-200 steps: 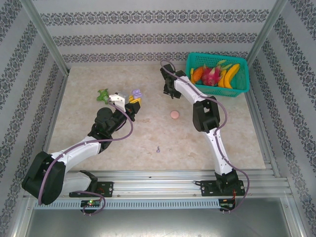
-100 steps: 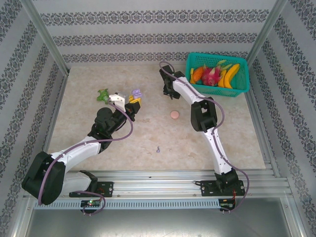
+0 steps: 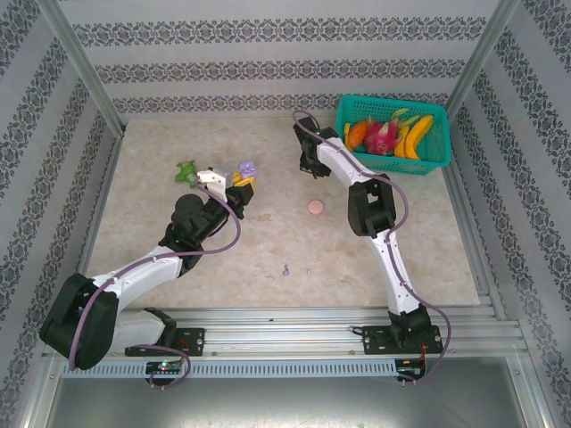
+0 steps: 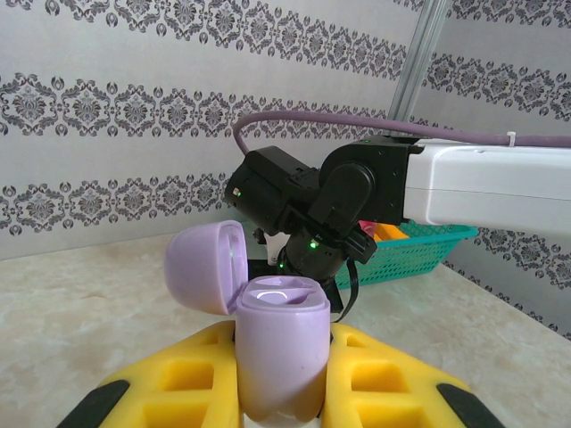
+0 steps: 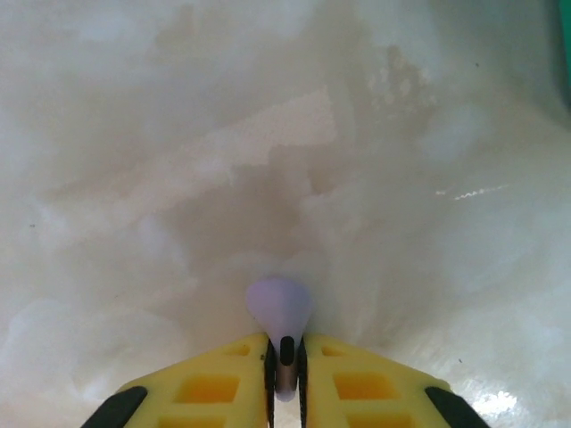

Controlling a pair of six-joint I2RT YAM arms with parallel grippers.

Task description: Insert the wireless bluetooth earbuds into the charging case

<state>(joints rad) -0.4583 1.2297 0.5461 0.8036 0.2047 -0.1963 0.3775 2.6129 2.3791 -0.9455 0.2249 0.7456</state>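
No legible text, labels, brands or numbers anywhere. Purple charging case [image 4: 277, 348], purple earbud [image 5: 279, 308], white arm housing [image 4: 491, 183] and teal basket [image 4: 419, 245] are all unmarked. Wallpaper [image 4: 134, 111] has ornament bands, no lettering.

The top camera looks down from behind the arm bases over the whole table [image 3: 178, 259]. The left wrist camera sits low behind the left gripper [image 4: 281, 366], facing level toward the far right corner; it shares the right arm [image 4: 473, 183] and basket [image 4: 419, 251] with the top view. The right wrist camera looks straight down, close to the tabletop.
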